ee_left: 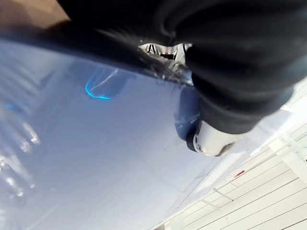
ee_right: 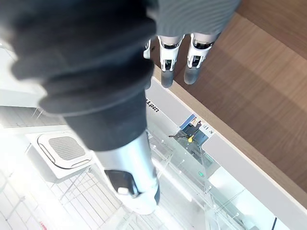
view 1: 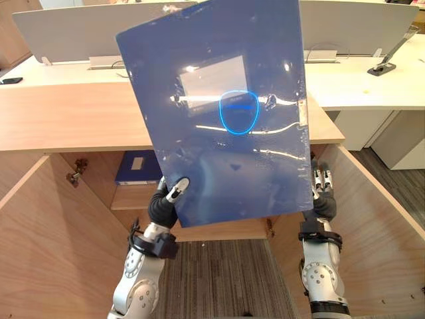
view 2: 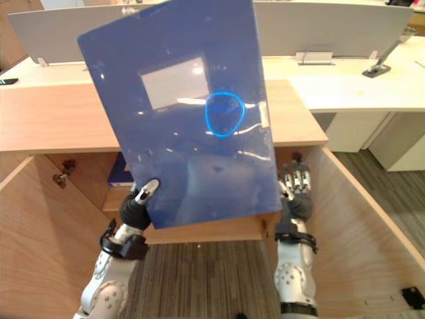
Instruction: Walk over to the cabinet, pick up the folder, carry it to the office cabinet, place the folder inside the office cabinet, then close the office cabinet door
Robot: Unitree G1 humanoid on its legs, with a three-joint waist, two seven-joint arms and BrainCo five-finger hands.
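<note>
While it stands upright before the open cabinet (view 1: 66, 119), the folder (view 1: 212, 113): blue, glossy, lower edge above the shelf (view 1: 129, 197).
Grip, left hand (view 1: 161, 206): thumb pinching the front of one lower corner, fingers hidden behind.
Support, right hand (view 2: 297, 194): fingers straight, slightly spread, just beside the other lower edge, gripping nothing.
On shelf: one blue binder (view 1: 136, 166), lying flat.
Advice: steady the free edge, tip the folder flatter, feed it in low between the open doors (view 1: 46, 246).

Glossy blue folder (view 1: 219, 113) upright, slightly tilted, before open cabinet (view 1: 66, 119).
</note>
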